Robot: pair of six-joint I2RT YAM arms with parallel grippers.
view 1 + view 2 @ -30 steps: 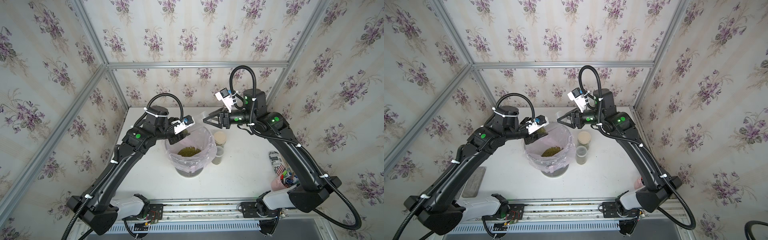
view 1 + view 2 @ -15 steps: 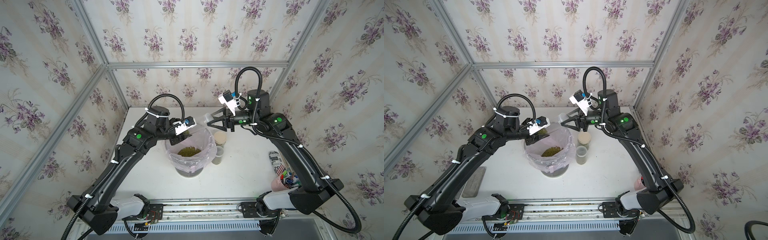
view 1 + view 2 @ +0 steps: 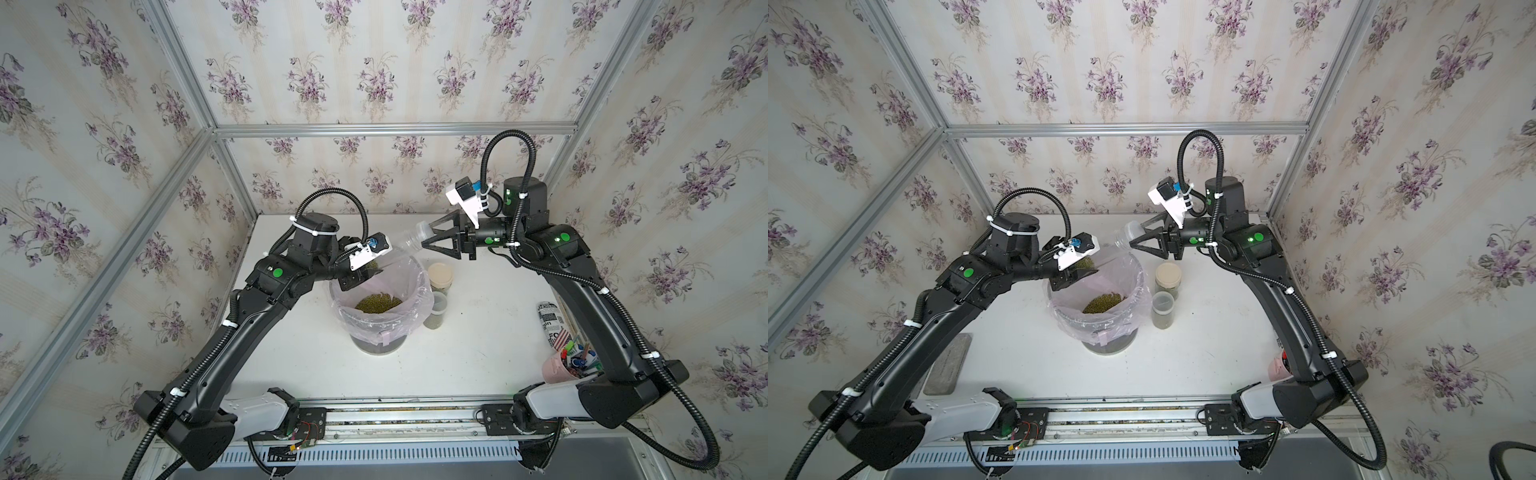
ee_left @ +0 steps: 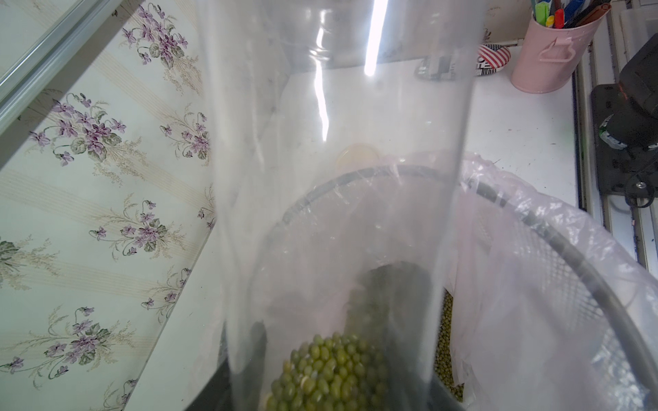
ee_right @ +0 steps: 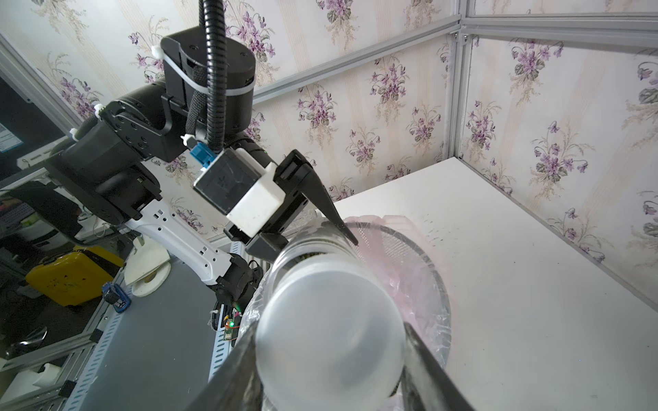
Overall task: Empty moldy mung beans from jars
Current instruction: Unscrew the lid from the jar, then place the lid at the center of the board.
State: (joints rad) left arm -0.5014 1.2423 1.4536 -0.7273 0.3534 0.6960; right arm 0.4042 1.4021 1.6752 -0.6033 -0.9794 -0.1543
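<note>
Top views: the left hand (image 3: 365,277) pinches a clear jar (image 3: 401,245), tilted over the lined bin (image 3: 376,345) on the counter (image 3: 478,353). The right hand (image 3: 426,241) clamps the whitish lid (image 3: 423,228) at the jar's raised mouth. A heap of mung beans (image 3: 378,302) lies in the bin; two more jars (image 3: 439,276) stand just beside it.

Left wrist: more beans (image 4: 331,370) lie in the held jar's low end.

Right wrist: the lid (image 5: 331,320) sits between both fingers (image 5: 423,366); seated or free, cannot tell.

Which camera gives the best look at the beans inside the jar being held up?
The left wrist view: single beans show up close through the jar wall. In both top views they are only a small green patch. The right wrist view shows mostly the whitish lid, hardly any beans.
</note>
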